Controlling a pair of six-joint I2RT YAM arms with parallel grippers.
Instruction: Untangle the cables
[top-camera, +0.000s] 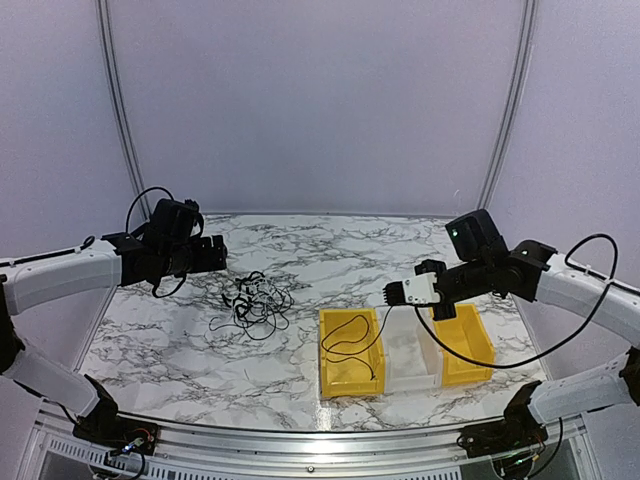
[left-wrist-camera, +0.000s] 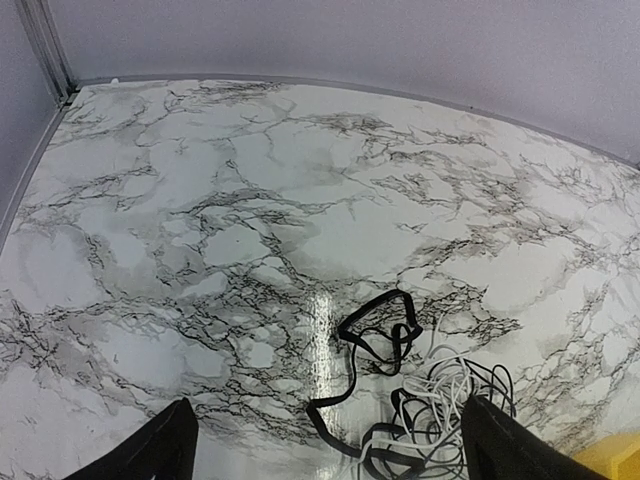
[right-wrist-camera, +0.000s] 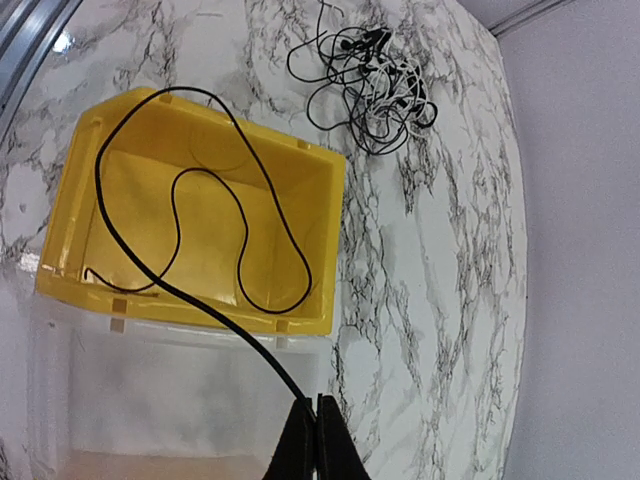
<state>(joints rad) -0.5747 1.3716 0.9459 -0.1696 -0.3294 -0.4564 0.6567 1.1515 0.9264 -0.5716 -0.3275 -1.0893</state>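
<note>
Nearest you, three bins are sitting side by side toward the front R of the marble table (top-camera: 330, 250): a yellow bin (top-camera: 350, 386) on the L, a clear bin (top-camera: 412, 370) in the middle, and a second yellow bin (top-camera: 468, 350) on the R. A black cable (right-wrist-camera: 97, 175) is lying in loose loops inside the L-hand one, w/ one end rising over the wall next to the clear bin. You're pinching that end w/ the R gripper (right-wrist-camera: 316, 400), its fingers pressing tight together on the cord, and the gripper is hanging above the clear bin. Farther back and to the L, the other cables are lying on the tabletop in a small tangle (top-camera: 255, 300), black and white cords mixed, apart from the bins. You're holding the L gripper (top-camera: 218, 255) raised at the tangle's L side, pointing toward it. Its fingers (left-wrist-camera: 165, 445) are standing wide apart w/ nothing between them.
</note>
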